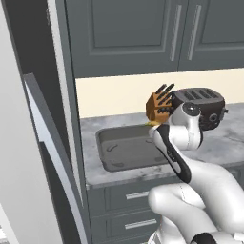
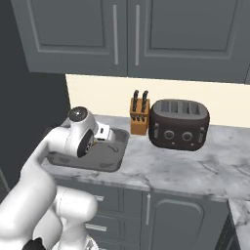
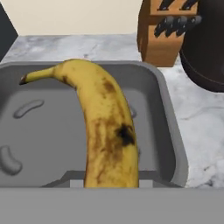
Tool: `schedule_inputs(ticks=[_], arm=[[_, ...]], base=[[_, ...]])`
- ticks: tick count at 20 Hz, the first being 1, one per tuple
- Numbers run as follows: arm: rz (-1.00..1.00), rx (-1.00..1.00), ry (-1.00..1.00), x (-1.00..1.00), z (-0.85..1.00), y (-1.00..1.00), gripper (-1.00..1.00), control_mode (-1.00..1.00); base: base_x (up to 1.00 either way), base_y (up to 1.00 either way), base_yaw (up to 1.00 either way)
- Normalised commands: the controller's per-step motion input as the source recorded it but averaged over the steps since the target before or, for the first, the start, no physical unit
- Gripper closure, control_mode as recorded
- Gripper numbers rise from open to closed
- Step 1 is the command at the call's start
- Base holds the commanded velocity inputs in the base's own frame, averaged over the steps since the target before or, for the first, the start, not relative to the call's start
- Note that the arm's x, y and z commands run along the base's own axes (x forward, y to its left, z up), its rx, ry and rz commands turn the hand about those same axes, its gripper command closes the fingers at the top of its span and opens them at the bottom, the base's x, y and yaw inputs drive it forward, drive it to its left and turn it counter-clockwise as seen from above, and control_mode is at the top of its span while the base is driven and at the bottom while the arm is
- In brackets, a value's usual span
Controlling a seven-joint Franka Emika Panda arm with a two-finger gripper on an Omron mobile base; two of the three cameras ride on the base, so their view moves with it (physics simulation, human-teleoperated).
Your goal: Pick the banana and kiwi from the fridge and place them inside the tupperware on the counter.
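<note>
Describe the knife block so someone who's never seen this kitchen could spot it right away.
Find the marbled counter under the dark cabinets. At its back wall, between the tupperware and the black toaster, stands the knife block: the one orange-brown wooden thing, with black handles sticking up.

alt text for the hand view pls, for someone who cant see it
A spotted yellow banana rises from the bottom of the frame over the dark grey tupperware on the marbled counter. A wooden knife block and a black toaster stand behind.
</note>
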Motion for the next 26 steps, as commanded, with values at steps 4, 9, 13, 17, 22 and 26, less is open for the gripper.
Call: schedule_inputs(ticks=[4, 9, 13, 17, 22, 26], arm=[[0.00, 0.00, 0.03, 0.28, -0.40, 0.21, 1.00, -1.00], [0.00, 0.00, 0.05, 0.30, -0.32, 0.04, 1.00, -1.00], [0.00, 0.00, 0.06, 0.21, -0.23, 0.00, 1.00, -1.00], [0.00, 0.00, 0.11, 0.32, -0.20, 0.00, 1.00, -1.00], [0.00, 0.00, 0.07, 0.43, -0.28, 0.00, 1.00, -1.00], [0.00, 0.00, 0.01, 0.44, -0.34, 0.00, 1.00, -1.00]], base=[[0.00, 0.00, 0.00], [0.00, 0.00, 0.00], [0.00, 0.00, 0.00], [0.00, 0.00, 0.00], [0.00, 0.00, 0.00], [0.00, 0.00, 0.00]])
